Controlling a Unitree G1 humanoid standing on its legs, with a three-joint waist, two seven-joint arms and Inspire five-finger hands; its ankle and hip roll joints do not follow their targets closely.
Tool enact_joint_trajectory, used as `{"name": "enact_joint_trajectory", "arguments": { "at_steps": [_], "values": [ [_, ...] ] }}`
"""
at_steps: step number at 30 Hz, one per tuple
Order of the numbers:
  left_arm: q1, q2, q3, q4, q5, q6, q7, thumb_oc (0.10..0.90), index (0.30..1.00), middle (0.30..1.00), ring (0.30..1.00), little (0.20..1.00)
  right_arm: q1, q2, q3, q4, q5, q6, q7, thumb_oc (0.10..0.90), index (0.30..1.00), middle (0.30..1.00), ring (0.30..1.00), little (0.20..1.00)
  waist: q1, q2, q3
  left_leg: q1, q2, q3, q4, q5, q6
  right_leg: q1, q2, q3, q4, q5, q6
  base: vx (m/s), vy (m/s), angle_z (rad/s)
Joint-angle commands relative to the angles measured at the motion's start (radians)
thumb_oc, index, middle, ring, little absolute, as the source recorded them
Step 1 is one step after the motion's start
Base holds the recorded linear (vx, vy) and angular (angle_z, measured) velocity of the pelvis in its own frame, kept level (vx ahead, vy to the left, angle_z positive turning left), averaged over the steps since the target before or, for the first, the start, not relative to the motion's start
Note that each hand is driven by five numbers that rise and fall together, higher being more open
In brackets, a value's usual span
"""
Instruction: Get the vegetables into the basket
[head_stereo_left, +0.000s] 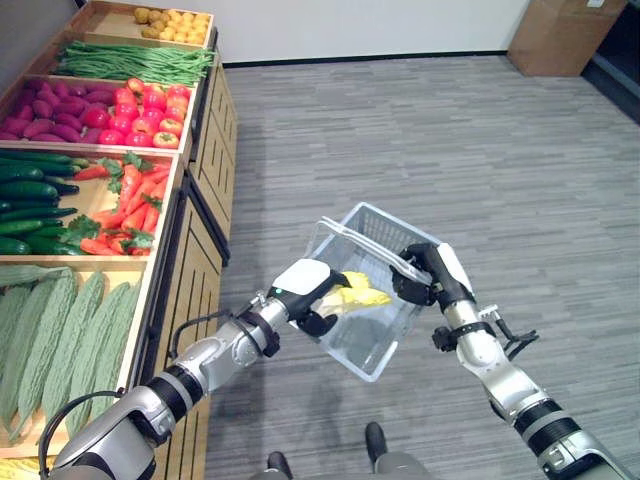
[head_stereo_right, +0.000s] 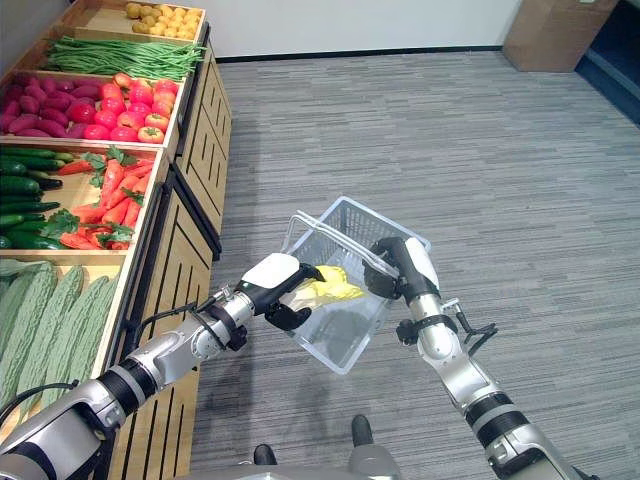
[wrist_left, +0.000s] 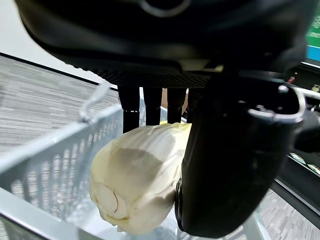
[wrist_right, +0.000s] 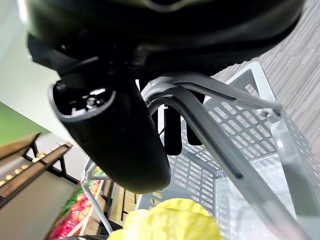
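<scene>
wooden produce stand (head_stereo_left: 200, 250) along the left side, its compartments holding, from far end to near end: potatoes (head_stereo_left: 175, 24), green beans (head_stereo_left: 130, 62), purple sweet potatoes (head_stereo_left: 55, 105) beside tomatoes (head_stereo_left: 150, 110), cucumbers (head_stereo_left: 30, 200) beside carrots (head_stereo_left: 130, 205), bitter gourds (head_stereo_left: 70, 335), and yellow cabbages nearest the robot. just right of the stand's near end, the left hand (head_stereo_left: 310, 292) reaches over the grey floor (head_stereo_left: 450, 140) with its fingers and thumb curled round a pale yellow cabbage (head_stereo_left: 358, 292); the left wrist view shows the fingers over the top of the cabbage and the thumb pressed to its side. the cabbage sits inside the mouth of a clear plastic basket (head_stereo_left: 365, 350), above the basket's bottom and near one perforated wall; whether it touches the bottom cannot be told. the basket hangs tilted in the air over the floor, open side facing the left hand. to its right, the right hand (head_stereo_left: 425, 272) grips the basket's grey wire handle (wrist_right: 210, 120), its fingers hooked round the bars and thumb closed beneath. a cardboard box (head_stereo_left: 565, 35) stands on the floor at the far right, against the wall.
</scene>
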Motion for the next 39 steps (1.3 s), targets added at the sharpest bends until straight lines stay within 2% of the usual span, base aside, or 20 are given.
{"name": "enact_joint_trajectory", "arguments": {
  "at_steps": [1, 2, 3, 4, 10, 15, 19, 25, 31, 33, 39],
  "values": [
    [-0.145, -0.035, 0.005, 0.008, 0.024, -0.037, 0.108, 0.400, 0.300, 0.300, 0.300, 0.300, -0.095, 0.017, -0.043, -0.161, 0.098, -0.177, -0.033, 0.400, 0.300, 0.300, 0.300, 0.300, 0.024, -0.030, -0.079, 0.007, 0.049, -0.018, 0.000, 0.011, -0.066, 0.002, -0.021, -0.056, 0.026, -0.009, 0.078, 0.00, 0.002, -0.08],
    [-0.137, -0.040, 0.011, 0.012, 0.038, -0.031, 0.119, 0.508, 0.451, 0.451, 0.451, 0.451, -0.090, 0.020, -0.036, -0.171, 0.102, -0.178, -0.029, 0.400, 0.300, 0.300, 0.300, 0.300, 0.023, -0.031, -0.078, 0.008, 0.049, -0.017, 0.000, 0.011, -0.066, 0.001, -0.020, -0.055, 0.026, -0.009, 0.078, 0.00, -0.001, -0.07],
    [-0.132, -0.042, 0.016, 0.015, 0.046, -0.026, 0.125, 0.810, 0.874, 0.874, 0.874, 0.874, -0.087, 0.017, -0.036, -0.174, 0.096, -0.178, -0.030, 0.400, 0.300, 0.300, 0.300, 0.300, 0.024, -0.032, -0.078, 0.008, 0.049, -0.016, 0.000, 0.011, -0.066, 0.001, -0.019, -0.055, 0.026, -0.009, 0.077, 0.00, 0.000, -0.07],
    [-0.125, -0.046, 0.020, 0.020, 0.058, -0.021, 0.133, 0.900, 1.000, 1.000, 1.000, 1.000, -0.080, 0.013, -0.035, -0.178, 0.087, -0.177, -0.031, 0.400, 0.300, 0.300, 0.300, 0.300, 0.024, -0.032, -0.078, 0.009, 0.050, -0.015, 0.000, 0.011, -0.066, 0.002, -0.019, -0.055, 0.026, -0.009, 0.077, 0.00, -0.004, -0.09],
    [-0.094, -0.052, 0.027, 0.037, 0.068, -0.018, 0.132, 0.900, 1.000, 1.000, 1.000, 1.000, -0.051, -0.002, -0.049, -0.159, 0.028, -0.161, -0.057, 0.400, 0.300, 0.300, 0.300, 0.300, 0.026, -0.034, -0.080, 0.011, 0.052, -0.017, 0.000, 0.013, -0.068, 0.004, -0.016, -0.056, 0.026, -0.011, 0.075, 0.00, -0.002, -0.02],
    [-0.036, -0.058, 0.065, 0.036, 0.031, -0.016, 0.132, 0.900, 1.000, 1.000, 1.000, 1.000, -0.001, 0.007, -0.085, -0.121, 0.044, -0.152, -0.057, 0.400, 0.300, 0.300, 0.300, 0.300, 0.033, -0.034, -0.081, 0.010, 0.053, -0.025, 0.000, 0.014, -0.069, 0.012, -0.019, -0.068, 0.025, -0.013, 0.072, 0.00, 0.000, 0.00],
    [0.053, -0.058, 0.115, 0.043, -0.002, -0.012, 0.130, 0.900, 1.000, 1.000, 1.000, 1.000, 0.065, -0.004, -0.130, -0.096, 0.009, -0.144, -0.064, 0.400, 0.300, 0.300, 0.300, 0.300, 0.041, -0.034, -0.079, 0.005, 0.050, -0.040, 0.000, 0.017, -0.069, 0.018, -0.021, -0.083, 0.028, -0.018, 0.069, 0.00, -0.007, 0.08],
    [0.284, -0.073, 0.281, 0.131, -0.168, -0.007, 0.099, 0.900, 1.000, 1.000, 1.000, 1.000, 0.206, -0.006, -0.231, -0.015, -0.073, -0.112, -0.074, 0.400, 0.300, 0.300, 0.300, 0.300, 0.054, -0.034, -0.067, 0.000, 0.054, -0.051, 0.000, 0.027, -0.070, 0.018, -0.019, -0.089, 0.033, -0.023, 0.061, 0.00, -0.014, 0.08],
    [0.422, -0.125, 0.409, 0.369, -0.269, 0.025, 0.066, 0.900, 1.000, 1.000, 1.000, 1.000, 0.252, -0.001, -0.277, 0.154, -0.137, -0.082, -0.083, 0.400, 0.300, 0.300, 0.300, 0.300, 0.066, -0.034, -0.062, -0.007, 0.056, -0.064, 0.000, 0.035, -0.071, 0.017, -0.015, -0.095, 0.037, -0.028, 0.055, 0.00, 0.000, 0.00],
    [0.441, -0.167, 0.447, 0.500, -0.299, 0.058, 0.053, 0.900, 1.000, 1.000, 1.000, 1.000, 0.251, 0.004, -0.283, 0.217, -0.139, -0.066, -0.079, 0.400, 0.300, 0.300, 0.300, 0.300, 0.067, -0.034, -0.056, -0.004, 0.056, -0.069, 0.000, 0.034, -0.070, 0.022, -0.014, -0.097, 0.038, -0.032, 0.054, 0.00, 0.000, 0.00],
    [0.452, -0.246, 0.514, 0.700, -0.336, 0.100, 0.003, 0.900, 1.000, 1.000, 1.000, 1.000, 0.257, 0.034, -0.301, 0.416, -0.100, -0.025, -0.061, 0.400, 0.300, 0.300, 0.300, 0.300, 0.066, -0.030, -0.053, -0.016, 0.058, -0.076, 0.000, 0.039, -0.070, 0.008, -0.008, -0.097, 0.050, -0.035, 0.045, 0.00, -0.004, 0.01]
  ]
}}
